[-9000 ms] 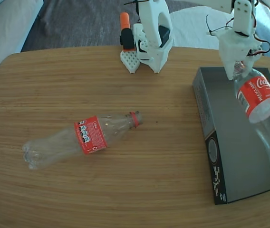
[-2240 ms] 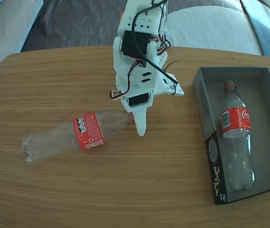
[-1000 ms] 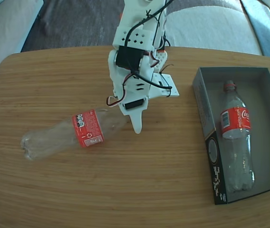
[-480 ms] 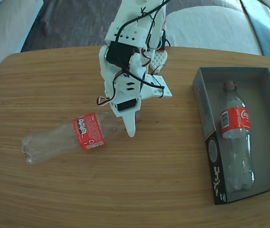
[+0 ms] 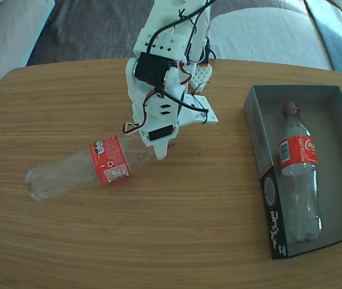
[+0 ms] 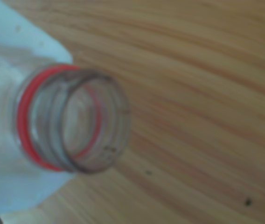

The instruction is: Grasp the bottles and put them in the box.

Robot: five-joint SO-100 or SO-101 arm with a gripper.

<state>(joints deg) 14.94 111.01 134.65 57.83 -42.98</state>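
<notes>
One clear bottle [image 5: 109, 161] with a red label lies on its side on the wooden table, left of centre, neck pointing right. My gripper [image 5: 153, 150] is down over that neck and is closing on it. The wrist view shows the open mouth and red neck ring of this bottle [image 6: 23, 126] very close, with a white finger behind it. A second bottle [image 5: 298, 158] lies lengthwise inside the dark grey box [image 5: 253, 123] at the right, its neck toward the far end.
The white arm [image 5: 168, 72] rises from the table's far edge at centre. Light sofa cushions [image 5: 267, 33] lie behind the table. Bare wood [image 5: 207, 198] stretches between the lying bottle and the box.
The gripper came down on the bottle's neck and its lower finger drew in. The bottle shifted slightly up and to the left. The bottle in the box was earlier held in the gripper above it.
</notes>
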